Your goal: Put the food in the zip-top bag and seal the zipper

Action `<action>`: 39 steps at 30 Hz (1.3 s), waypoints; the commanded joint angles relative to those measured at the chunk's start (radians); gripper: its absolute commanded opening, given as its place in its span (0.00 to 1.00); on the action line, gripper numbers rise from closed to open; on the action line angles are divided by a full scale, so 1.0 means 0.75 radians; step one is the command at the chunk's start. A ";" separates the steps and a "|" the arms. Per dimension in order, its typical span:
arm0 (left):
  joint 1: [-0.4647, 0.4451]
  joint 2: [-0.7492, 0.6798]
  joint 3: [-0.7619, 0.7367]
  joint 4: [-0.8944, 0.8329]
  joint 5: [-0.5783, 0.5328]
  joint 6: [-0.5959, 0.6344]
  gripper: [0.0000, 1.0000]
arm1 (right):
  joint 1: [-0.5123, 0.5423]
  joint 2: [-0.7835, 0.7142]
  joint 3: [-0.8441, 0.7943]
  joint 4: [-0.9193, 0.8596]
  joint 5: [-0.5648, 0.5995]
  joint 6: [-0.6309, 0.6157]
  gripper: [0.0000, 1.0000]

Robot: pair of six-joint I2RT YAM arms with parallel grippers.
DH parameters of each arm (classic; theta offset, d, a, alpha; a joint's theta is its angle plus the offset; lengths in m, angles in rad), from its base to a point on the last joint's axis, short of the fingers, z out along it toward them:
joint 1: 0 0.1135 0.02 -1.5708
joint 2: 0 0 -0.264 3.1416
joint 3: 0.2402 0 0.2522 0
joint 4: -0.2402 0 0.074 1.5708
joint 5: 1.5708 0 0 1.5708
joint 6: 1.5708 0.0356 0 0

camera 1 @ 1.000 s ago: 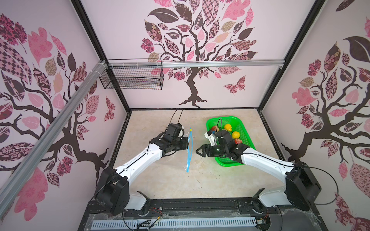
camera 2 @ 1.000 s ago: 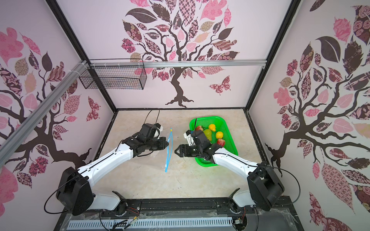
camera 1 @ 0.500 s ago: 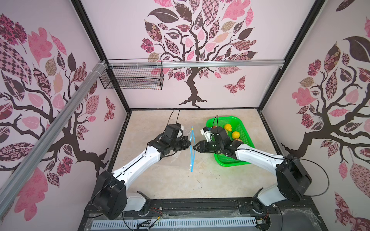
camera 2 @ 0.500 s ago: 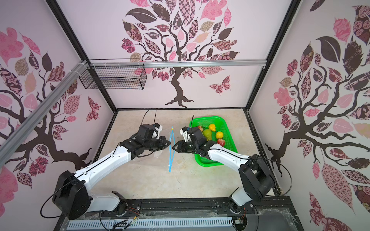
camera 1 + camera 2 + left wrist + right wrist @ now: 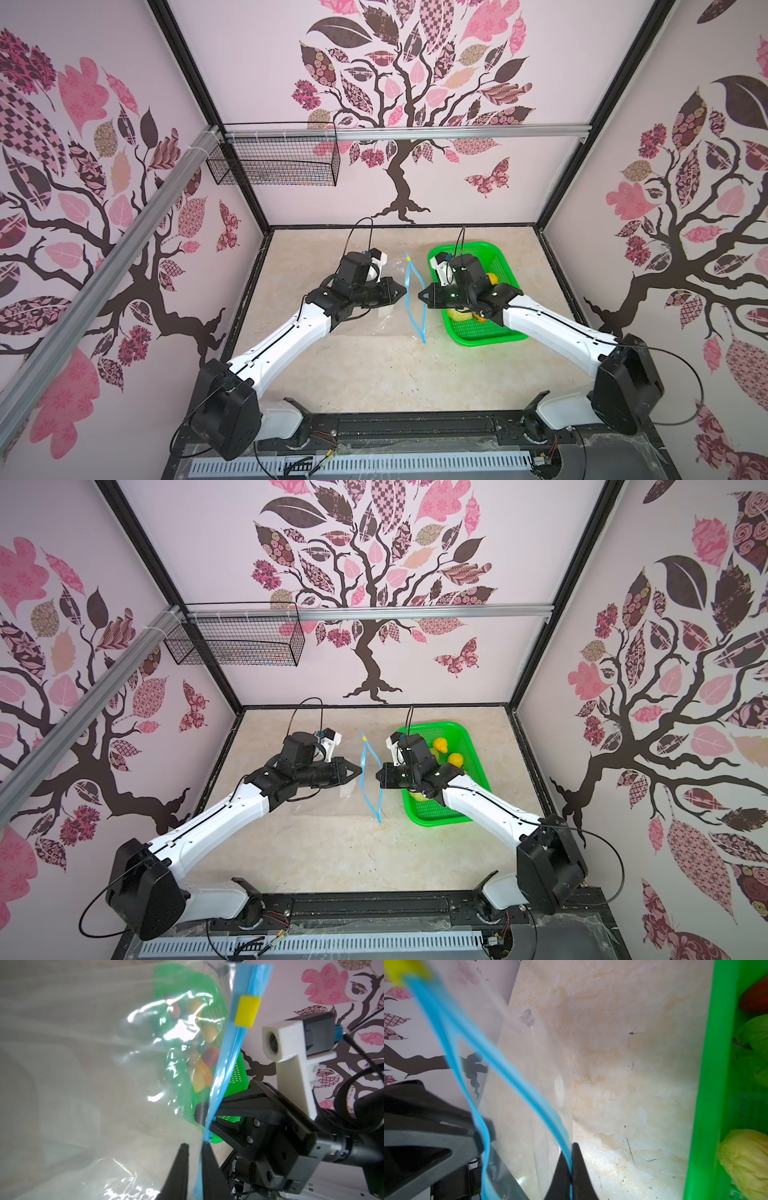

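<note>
Near the green basket (image 5: 486, 340), my left gripper (image 5: 402, 291) has jaws slightly apart around one lip of the zipper (image 5: 410, 286). The zip-top bag (image 5: 374, 326) gapes just beside the basket. My right gripper (image 5: 420, 296) pinches the other lip. The food (image 5: 455, 759) lies in the basket.

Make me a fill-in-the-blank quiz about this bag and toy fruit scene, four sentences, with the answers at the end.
1. The food lies in the green ____, not in the zip-top bag.
2. The slider tab is coloured ____.
3. The right gripper is shut on one blue strip of the bag's ____.
4. Between its two blue strips, the bag's mouth stands ____.
Missing words: basket; yellow; zipper; open.
</note>
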 commanded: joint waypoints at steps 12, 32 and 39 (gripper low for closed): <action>-0.232 -0.003 0.210 -0.275 -0.377 0.296 0.65 | 0.000 -0.098 -0.023 0.084 -0.090 0.245 0.00; -0.359 0.047 0.165 -0.382 -0.667 0.468 0.56 | 0.000 -0.102 0.006 0.061 -0.100 0.341 0.00; -0.361 0.106 0.204 -0.386 -0.710 0.506 0.46 | 0.000 -0.103 -0.008 0.055 -0.100 0.363 0.00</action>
